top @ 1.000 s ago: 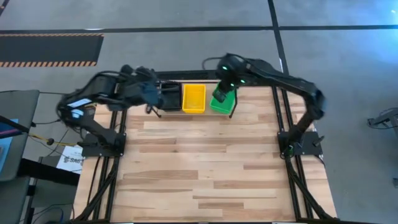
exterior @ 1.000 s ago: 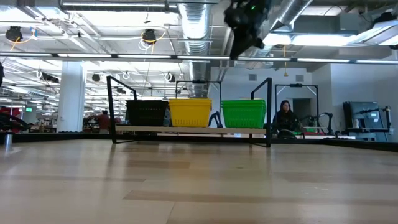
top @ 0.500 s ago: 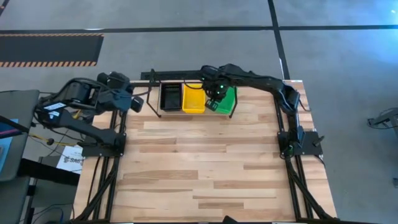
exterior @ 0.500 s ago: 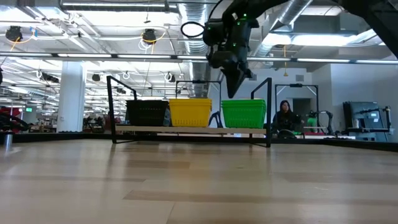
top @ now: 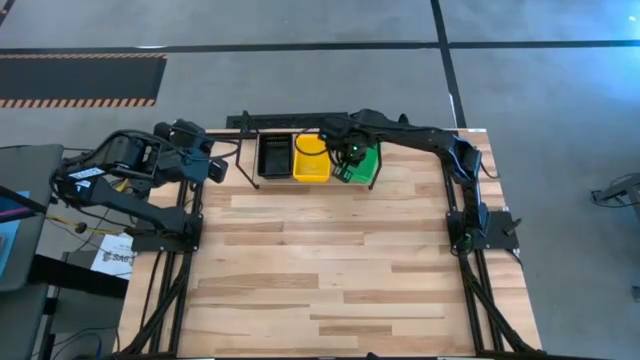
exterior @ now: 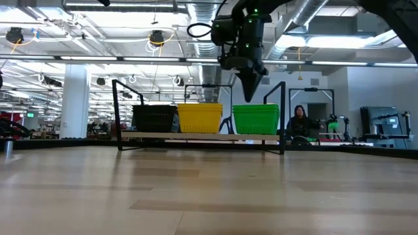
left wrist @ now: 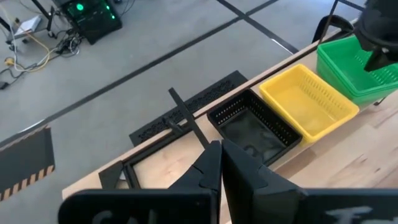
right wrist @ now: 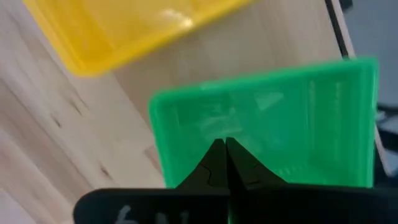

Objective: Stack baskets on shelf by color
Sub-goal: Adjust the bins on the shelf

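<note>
On the shelf (exterior: 202, 136) at the table's far edge, the black baskets (exterior: 154, 119), yellow baskets (exterior: 200, 118) and green baskets (exterior: 256, 119) stand side by side on their bases. My right gripper (exterior: 253, 93) is shut. It points down and hangs just above the green baskets (right wrist: 267, 124), clear of their rim. My left gripper (left wrist: 221, 152) is also shut and empty. It is drawn back at the table's far left corner (top: 215, 170), looking toward the black baskets (left wrist: 252, 127).
The shelf's upright black wire ends (exterior: 117, 114) (exterior: 283, 116) stand beside the outer baskets. The wooden tabletop (top: 330, 260) stretches in front of the shelf. A person (exterior: 300, 124) sits in the room beyond the table.
My left gripper has drawn back from the black baskets toward the table's left edge, staying shut. My right gripper has come down toward the green baskets and tipped to point more steeply downward, also shut. The baskets have not moved.
</note>
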Controlling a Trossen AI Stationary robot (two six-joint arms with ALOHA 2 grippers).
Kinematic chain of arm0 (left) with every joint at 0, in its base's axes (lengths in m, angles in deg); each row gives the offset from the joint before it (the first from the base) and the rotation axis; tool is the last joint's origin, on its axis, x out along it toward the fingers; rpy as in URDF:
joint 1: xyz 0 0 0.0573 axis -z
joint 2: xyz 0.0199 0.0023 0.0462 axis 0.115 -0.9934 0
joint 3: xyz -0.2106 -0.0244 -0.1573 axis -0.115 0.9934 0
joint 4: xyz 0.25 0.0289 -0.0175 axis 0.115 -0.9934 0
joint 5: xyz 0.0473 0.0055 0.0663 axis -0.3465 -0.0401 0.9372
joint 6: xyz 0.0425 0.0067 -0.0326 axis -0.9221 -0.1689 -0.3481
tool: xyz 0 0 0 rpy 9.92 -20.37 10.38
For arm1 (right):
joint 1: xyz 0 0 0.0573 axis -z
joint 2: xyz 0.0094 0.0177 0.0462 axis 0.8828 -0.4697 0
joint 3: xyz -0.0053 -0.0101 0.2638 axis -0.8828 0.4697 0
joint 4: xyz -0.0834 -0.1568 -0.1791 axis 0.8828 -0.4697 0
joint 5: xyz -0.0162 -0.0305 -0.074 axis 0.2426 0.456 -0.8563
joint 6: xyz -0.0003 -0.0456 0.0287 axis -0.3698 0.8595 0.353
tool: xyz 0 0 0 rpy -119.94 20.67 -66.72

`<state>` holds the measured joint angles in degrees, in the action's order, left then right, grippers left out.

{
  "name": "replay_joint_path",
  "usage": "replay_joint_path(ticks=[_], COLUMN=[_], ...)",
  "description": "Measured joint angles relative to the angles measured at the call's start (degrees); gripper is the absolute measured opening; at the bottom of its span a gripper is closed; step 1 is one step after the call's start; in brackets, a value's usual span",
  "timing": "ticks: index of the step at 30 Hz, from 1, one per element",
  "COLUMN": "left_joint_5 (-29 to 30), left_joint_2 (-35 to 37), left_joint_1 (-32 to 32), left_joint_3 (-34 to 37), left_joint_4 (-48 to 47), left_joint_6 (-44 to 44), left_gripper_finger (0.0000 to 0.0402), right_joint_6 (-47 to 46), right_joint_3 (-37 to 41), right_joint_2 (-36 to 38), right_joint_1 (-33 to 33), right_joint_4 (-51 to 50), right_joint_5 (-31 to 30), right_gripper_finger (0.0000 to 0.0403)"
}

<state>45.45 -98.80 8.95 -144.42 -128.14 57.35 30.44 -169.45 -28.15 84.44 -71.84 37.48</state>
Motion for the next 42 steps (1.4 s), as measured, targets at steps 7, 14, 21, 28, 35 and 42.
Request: replay_joint_path(ticks=[7,14,21,28,35,42], left_joint_5=[0.0,0.0,-0.6,-0.6,-0.6,-1.4], left_joint_2=[0.0,0.0,0.0,0.0,0.0,0.0], left_joint_1=[0.0,0.0,0.0,0.0,0.0,0.0], left_joint_3=[0.0,0.0,0.0,0.0,0.0,0.0], left_joint_4=[0.0,0.0,0.0,0.0,0.0,0.0], left_joint_6=[0.2,-0.4,-2.1,-2.4,-3.0,-3.0], left_gripper_finger=[0.0,0.0,0.0,0.0,0.0,0.0], right_joint_6=[-3.3,-6.2,-8.8,-10.4,-10.1,-7.5], right_joint_3=[0.9,2.2,6.1,9.2,9.2,9.2], right_joint_2=[0.1,0.1,0.1,0.1,0.1,0.1], right_joint_1=[0.7,1.0,-1.7,-4.7,-6.3,-3.6], right_joint_4=[-0.2,5.8,8.5,11.1,12.0,12.4], right_joint_5=[-0.8,2.3,3.4,3.5,3.5,3.4], right_gripper_finger=[0.0,0.0,0.0,0.0,0.0,0.0])
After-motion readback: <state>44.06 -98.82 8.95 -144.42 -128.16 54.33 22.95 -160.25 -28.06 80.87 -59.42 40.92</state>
